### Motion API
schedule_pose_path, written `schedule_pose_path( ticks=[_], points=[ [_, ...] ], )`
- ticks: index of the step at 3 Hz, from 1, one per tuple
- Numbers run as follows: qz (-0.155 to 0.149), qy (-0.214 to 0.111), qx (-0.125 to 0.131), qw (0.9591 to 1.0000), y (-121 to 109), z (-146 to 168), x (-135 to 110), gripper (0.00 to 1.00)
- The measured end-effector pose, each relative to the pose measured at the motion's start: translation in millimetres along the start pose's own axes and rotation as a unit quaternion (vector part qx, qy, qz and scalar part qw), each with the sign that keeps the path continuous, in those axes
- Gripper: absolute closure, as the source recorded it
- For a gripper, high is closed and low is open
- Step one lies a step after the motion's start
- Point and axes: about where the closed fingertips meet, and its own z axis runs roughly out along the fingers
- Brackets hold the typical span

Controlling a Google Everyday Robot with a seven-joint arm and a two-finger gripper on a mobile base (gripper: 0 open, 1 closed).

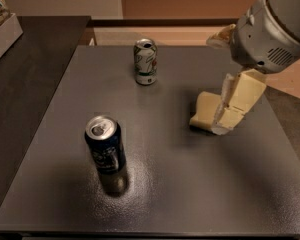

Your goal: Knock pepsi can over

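Note:
The pepsi can (105,145) is dark blue with a silver top and stands upright on the grey table (180,184), front left of centre. My gripper (224,125) hangs from the grey arm at the right side of the table, well above the surface. It is well to the right of the pepsi can and a bit farther back, not touching it. It partly covers a yellow sponge (204,112).
A white-silver can with green and red marks (145,61) stands upright at the back centre of the table. A darker counter (25,79) adjoins on the left, with a box (1,21) at its far corner. The table edge runs along the right.

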Motion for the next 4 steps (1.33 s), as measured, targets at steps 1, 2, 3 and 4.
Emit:
schedule_pose_path(
  ticks=[1, 2, 3, 4],
  points=[
    [-0.016, -0.038, 0.002, 0.9991, 6.8, 23.1, -30.2, 0.00],
    [-0.024, -0.080, -0.001, 0.9965, 17.8, 42.6, -57.2, 0.00],
    [-0.031, -0.117, -0.025, 0.9924, 33.3, 63.7, -83.1, 0.00],
    [-0.037, -0.153, -0.060, 0.9857, 52.9, 84.4, -104.7, 0.00]
  ],
)
